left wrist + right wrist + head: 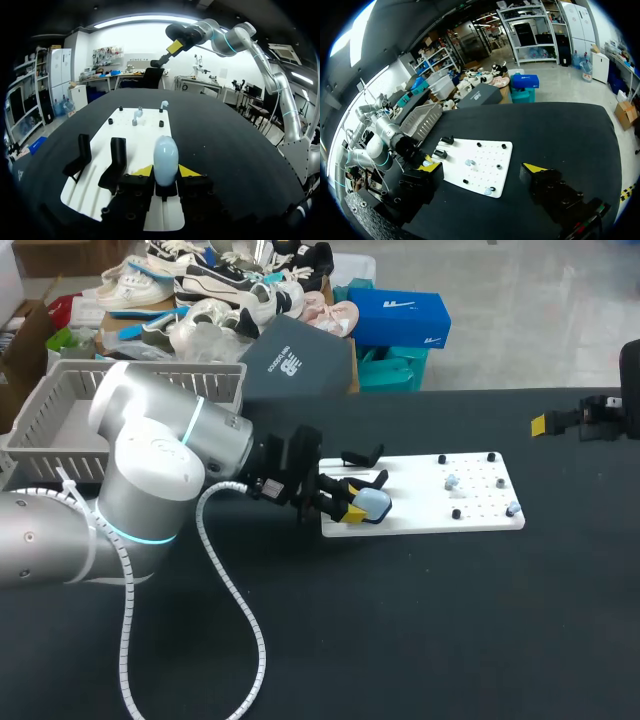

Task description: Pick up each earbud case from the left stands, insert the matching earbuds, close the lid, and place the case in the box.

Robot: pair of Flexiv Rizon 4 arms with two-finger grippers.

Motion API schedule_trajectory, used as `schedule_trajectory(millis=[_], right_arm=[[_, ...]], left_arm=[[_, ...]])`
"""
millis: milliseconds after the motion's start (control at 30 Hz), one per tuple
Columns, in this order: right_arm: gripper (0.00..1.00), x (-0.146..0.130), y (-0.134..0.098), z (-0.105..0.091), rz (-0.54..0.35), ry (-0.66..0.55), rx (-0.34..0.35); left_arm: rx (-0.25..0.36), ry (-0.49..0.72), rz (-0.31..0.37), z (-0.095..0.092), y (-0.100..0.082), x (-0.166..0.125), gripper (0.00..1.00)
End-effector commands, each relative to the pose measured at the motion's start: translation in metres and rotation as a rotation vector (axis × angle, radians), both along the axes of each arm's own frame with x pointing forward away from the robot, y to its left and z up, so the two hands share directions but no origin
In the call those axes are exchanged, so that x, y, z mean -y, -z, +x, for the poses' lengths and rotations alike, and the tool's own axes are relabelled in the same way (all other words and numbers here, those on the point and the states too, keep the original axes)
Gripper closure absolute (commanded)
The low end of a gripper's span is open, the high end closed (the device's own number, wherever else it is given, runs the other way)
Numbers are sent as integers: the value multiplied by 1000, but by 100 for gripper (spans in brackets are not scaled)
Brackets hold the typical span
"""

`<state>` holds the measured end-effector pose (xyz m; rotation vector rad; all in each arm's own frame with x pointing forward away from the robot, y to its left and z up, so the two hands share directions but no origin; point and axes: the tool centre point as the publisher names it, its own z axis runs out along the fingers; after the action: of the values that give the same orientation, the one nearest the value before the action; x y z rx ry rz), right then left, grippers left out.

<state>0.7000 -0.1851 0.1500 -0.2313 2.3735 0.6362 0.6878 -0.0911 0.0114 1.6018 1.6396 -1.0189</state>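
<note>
My left end effector [165, 172] is closed on the pale blue earbud case [166, 157]. Its yellow tips press the case low on both sides. The case sits at the end of the white board [147, 125] on the dark table [400, 640], just beside two black stands [117, 162]. The case is not lifted yet. My right end effector [482, 167] hangs wide open, well apart from it. The case looks light, rigid and glossy, so probably slippery. I would grip its broad sides, clear of the lid. The grey basket [40, 410] stands behind my left arm.
</note>
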Motion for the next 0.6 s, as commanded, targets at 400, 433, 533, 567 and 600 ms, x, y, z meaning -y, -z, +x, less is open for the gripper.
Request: schedule_trajectory(millis=[400, 433, 533, 567, 600], right_arm=[[0, 0, 0, 0, 0, 0, 0], [0, 0, 0, 0, 0, 0, 0], [0, 0, 0, 0, 0, 0, 0], [0, 0, 0, 0, 0, 0, 0], [0, 0, 0, 0, 0, 0, 0]], left_arm=[[-6, -1, 3, 3, 2, 3, 87], [-6, -1, 4, 3, 2, 3, 88], [-7, 0, 6, 3, 2, 3, 96], [-7, 0, 5, 3, 2, 3, 100], [-7, 0, 4, 3, 2, 3, 100]])
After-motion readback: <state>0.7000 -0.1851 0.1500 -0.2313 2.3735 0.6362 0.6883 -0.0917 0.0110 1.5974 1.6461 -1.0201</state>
